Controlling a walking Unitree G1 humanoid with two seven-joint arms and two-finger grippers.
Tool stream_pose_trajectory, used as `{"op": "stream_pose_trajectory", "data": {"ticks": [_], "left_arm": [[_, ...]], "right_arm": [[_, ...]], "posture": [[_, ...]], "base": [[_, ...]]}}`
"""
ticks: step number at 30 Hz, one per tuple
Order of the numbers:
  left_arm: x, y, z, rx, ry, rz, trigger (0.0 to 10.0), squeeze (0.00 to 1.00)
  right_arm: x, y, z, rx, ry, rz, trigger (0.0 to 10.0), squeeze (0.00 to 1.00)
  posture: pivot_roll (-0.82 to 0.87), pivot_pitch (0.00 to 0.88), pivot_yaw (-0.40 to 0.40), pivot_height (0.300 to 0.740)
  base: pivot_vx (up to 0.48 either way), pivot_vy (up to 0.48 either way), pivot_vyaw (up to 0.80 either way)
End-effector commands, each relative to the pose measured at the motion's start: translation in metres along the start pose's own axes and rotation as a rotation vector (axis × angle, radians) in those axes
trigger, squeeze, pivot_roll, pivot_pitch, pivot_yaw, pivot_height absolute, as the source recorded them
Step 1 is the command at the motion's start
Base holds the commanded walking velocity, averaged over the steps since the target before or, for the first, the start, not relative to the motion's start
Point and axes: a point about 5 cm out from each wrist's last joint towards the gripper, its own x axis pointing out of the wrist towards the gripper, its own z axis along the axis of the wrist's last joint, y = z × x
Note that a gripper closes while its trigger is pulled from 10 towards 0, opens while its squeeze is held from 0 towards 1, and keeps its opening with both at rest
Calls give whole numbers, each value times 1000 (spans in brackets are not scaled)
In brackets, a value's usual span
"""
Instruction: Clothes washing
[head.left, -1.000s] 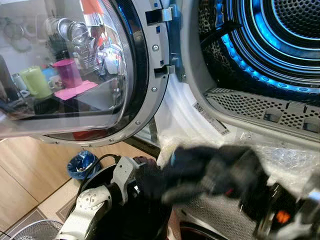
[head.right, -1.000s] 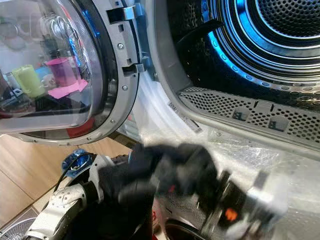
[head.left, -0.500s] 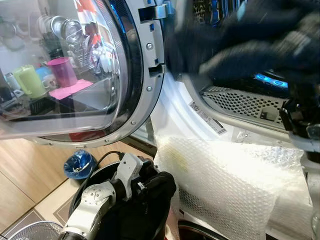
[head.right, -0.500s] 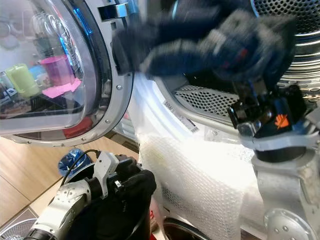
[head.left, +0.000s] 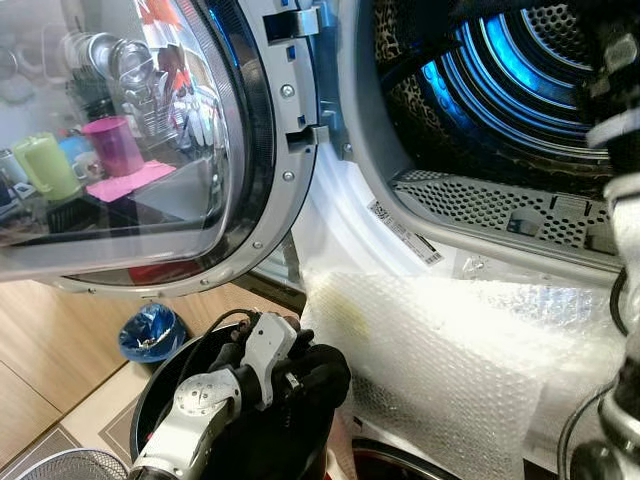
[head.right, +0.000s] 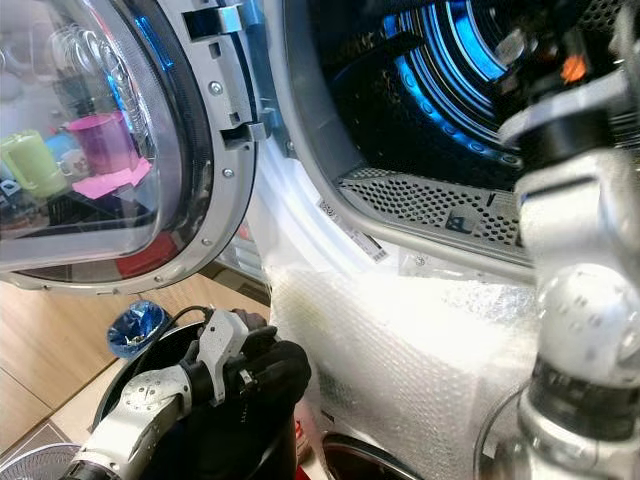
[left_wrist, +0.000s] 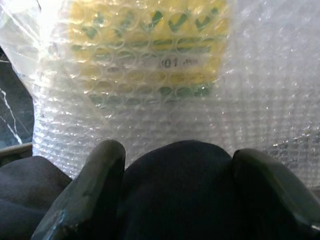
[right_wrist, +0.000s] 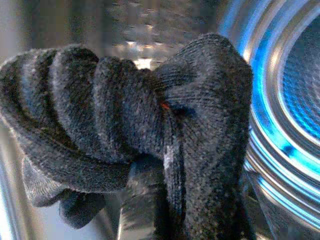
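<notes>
The dark knit garment (right_wrist: 150, 130) hangs bunched over the right gripper's finger (right_wrist: 142, 200) at the blue-lit drum (head.left: 520, 80); release deep inside (clear of the rim); left gripper (left_wrist: 175, 195) pinches dark cloth (head.left: 315, 375) in the basket (head.left: 150, 385).

Possibly "01" — blurred digits on yellow label (left_wrist: 150, 55) behind bubble wrap (left_wrist: 270, 100).

The right gripper (right_wrist: 150, 200) is up inside the washer drum (head.left: 520, 80), with a bunched knit cloth (right_wrist: 135, 130) caught between its fingers and the drum rings just behind it. The left gripper (left_wrist: 175, 195) is at the top of the laundry bucket (head.left: 155, 375), closed on a dark cloth (left_wrist: 175, 185). Bubble wrap (head.left: 450, 350) hangs right in front of it, and the open washer door (head.left: 130, 150) stands above, to its left.
</notes>
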Motion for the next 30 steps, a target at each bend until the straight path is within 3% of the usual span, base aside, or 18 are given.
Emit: {"op": "stream_pose_trajectory", "data": {"ticks": [1,4,7,13,16,19,20,21,22,23,27,30], "left_arm": [[-3,0,-6,20,42,-10,10000,0],[-1,1,-5,12,34,2,10000,0],[0,-1,-8,11,46,-6,10000,0],[6,-6,-11,10,57,-32,10000,0],[10,-8,-14,16,70,-52,10000,0],[16,-10,-14,22,75,-61,10000,0],[16,-11,-15,19,75,-65,10000,0],[16,-11,-15,19,75,-65,10000,0],[16,-12,-16,21,82,-71,10000,0],[16,-13,-18,28,90,-82,10000,0],[18,-15,-19,35,90,-92,10000,0],[19,-16,-20,30,87,-93,10000,0]], "right_arm": [[4,5,7,90,-10,-38,0,0],[5,5,10,49,23,-72,0,0],[17,6,16,91,27,-137,0,0],[52,16,0,85,153,-198,0,0],[72,-2,-20,31,226,-283,0,0],[88,-18,-35,43,267,-355,0,0],[92,-22,-37,-4,280,-382,1059,0],[92,-22,-37,-4,280,-382,1059,0],[95,-26,-38,-19,281,-400,4431,0],[98,-33,-37,-56,279,-421,10000,0],[96,-55,-35,-259,294,-496,10000,0],[93,-66,-35,-302,300,-542,10000,0]], "posture": [[60,0,101,740],[51,0,97,740],[26,0,97,740],[-16,0,105,740],[-38,0,114,740],[-45,0,116,740],[-50,0,118,740],[-50,0,118,740],[-52,0,120,740],[-52,0,120,740],[-48,0,113,740],[-51,0,107,740]], "base": [[0,0,0],[0,0,0],[0,0,0],[0,0,0],[0,0,0],[0,0,0],[0,0,0],[0,0,0],[0,0,0],[0,0,0],[0,0,0],[0,0,0]]}}
